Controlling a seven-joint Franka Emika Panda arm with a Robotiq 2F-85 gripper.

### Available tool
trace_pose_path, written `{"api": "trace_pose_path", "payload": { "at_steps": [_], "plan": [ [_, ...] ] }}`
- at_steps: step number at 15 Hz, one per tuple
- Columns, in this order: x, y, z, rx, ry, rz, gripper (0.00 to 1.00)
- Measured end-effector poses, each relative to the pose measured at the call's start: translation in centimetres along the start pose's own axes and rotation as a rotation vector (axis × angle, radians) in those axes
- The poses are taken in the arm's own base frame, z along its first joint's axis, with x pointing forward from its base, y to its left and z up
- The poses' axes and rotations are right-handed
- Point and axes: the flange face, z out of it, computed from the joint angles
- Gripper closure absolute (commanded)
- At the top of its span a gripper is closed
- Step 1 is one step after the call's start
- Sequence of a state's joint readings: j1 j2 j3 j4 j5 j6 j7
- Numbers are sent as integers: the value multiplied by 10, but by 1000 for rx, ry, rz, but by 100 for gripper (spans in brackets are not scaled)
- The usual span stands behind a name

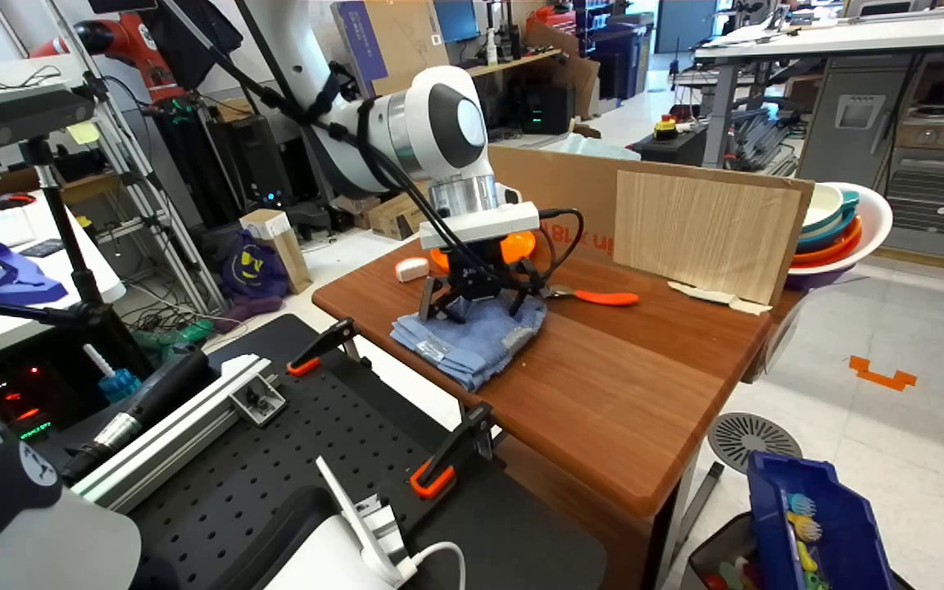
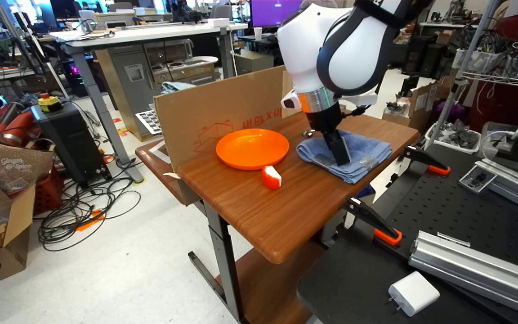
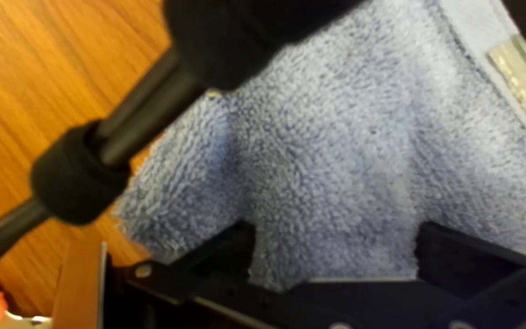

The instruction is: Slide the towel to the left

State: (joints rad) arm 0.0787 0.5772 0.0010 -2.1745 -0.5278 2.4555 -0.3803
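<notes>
— The jaws stand wide apart, their ends down on the towel [image 1: 476, 344], with cloth rising between them.

— Have they got hold of any?

— I can't tell. Both ends meet the cloth, and it swells up in the gap.

— Where does the towel lie?

— On the worktop [image 2: 259, 220], near the orange plate [image 2: 252, 149], a strip of bare tabletop between the two.

— What else is by the plate?

— A red-and-white piece [image 2: 271, 178], just beside its rim. An orange-handled tool [image 1: 603, 297] lies farther from the plate than that. The cardboard panel [image 2: 223, 108] stands upright near the plate in both exterior views.

— And the containers?

— In an exterior view, a blue bin [image 1: 849, 516], well apart from the plate and lower, holds small blue, yellow and green pieces [image 1: 804, 527]. It hides part of a dark bin [image 1: 722, 542] with coloured things inside, too small to name.

— Any more?

— A white bowl [image 1: 873, 221], across the panel from the plate, with orange, teal and cream dishes [image 1: 832, 242] nested in it.
</notes>
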Motion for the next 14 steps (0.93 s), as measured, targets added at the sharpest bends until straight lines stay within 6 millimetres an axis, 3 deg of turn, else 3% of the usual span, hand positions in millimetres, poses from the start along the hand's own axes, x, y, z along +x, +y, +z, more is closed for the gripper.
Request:
{"api": "trace_pose_path", "payload": {
  "at_steps": [14],
  "plan": [
    [4,-13,-1,-28,-25,-67,0]
  ]
}}
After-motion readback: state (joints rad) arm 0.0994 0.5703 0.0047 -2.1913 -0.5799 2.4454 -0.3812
